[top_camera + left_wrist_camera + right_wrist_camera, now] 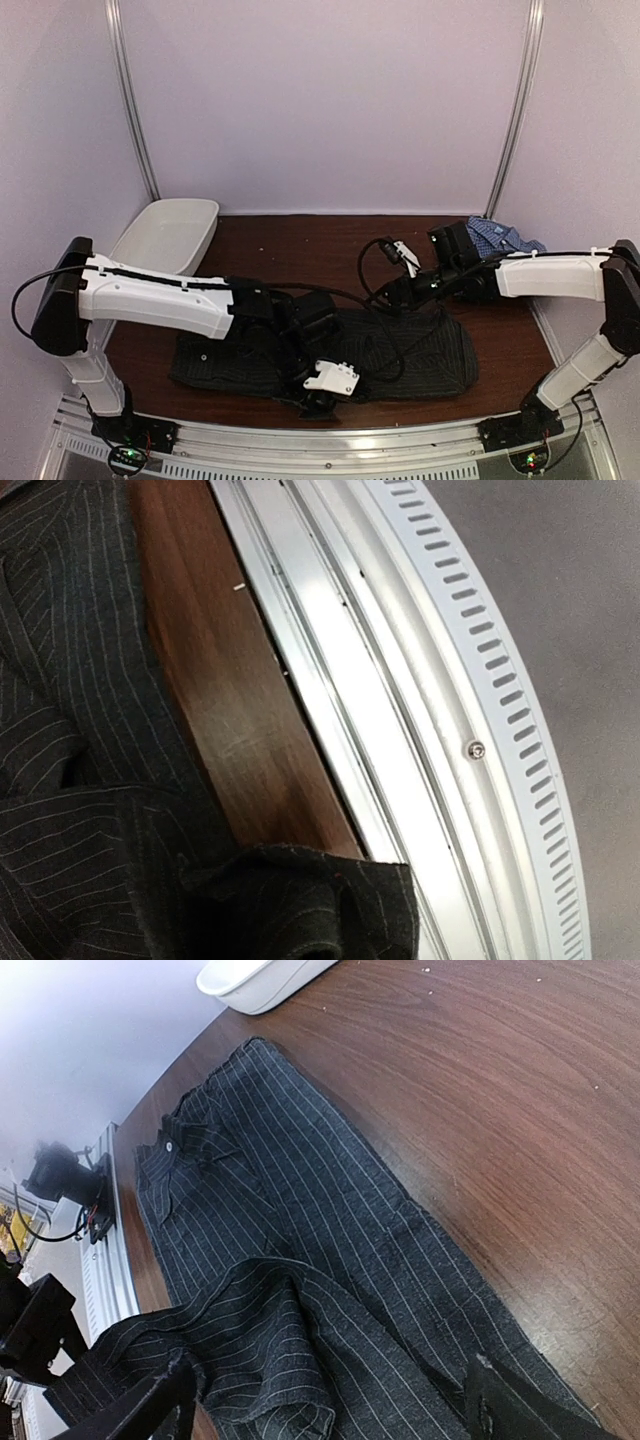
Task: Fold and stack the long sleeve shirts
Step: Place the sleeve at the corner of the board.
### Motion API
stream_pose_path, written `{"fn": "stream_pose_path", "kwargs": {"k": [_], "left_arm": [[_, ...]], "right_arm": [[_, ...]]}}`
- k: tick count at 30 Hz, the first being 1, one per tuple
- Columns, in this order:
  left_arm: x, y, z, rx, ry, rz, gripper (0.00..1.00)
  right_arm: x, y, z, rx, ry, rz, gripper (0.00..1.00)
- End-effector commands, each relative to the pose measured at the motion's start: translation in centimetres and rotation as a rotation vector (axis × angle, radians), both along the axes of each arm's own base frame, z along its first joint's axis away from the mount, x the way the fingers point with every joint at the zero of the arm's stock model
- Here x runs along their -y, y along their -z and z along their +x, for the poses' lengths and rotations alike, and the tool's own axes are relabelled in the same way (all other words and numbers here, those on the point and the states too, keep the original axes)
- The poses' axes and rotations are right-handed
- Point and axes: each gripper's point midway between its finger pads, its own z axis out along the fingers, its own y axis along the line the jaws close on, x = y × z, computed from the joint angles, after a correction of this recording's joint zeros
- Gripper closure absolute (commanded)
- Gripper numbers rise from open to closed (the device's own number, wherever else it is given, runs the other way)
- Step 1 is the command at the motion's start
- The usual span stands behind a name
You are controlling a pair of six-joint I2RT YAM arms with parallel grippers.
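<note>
Black shirt [420, 350] looked soft and floppy, I'd pinch it at the hem corners; left end effector [325, 388] was clamped on its near edge, right end effector [330, 1405] gaping open

Far centre table [300, 250] bare; tub [165, 235] blocks far-left, checked shirt [505, 238] far-right corner.

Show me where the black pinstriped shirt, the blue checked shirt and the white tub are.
black pinstriped shirt [420, 350], top view, flat right-hand part.
blue checked shirt [505, 238], top view, middle of the bunched cloth.
white tub [165, 232], top view, bare inside.
</note>
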Motion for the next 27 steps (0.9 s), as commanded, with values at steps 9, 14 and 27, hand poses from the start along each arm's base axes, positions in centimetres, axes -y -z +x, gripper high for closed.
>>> {"fn": "stream_pose_path", "kwargs": {"k": [9,14,27], "left_arm": [[0.6,1.7,2.3,0.193,-0.053,0.062,1.0],[4.5,1.7,3.3,0.212,-0.03,0.025,1.0],[8.1,-1.2,5.9,0.286,-0.118,-0.093,0.47]], "right_arm": [[-2.1,1.4,-0.4,-0.07,-0.052,-0.001,0.08],[-1.6,2.9,0.1,-0.1,-0.001,-0.035,0.09],[0.3,1.4,-0.4,-0.081,0.093,-0.11,0.1]]}}
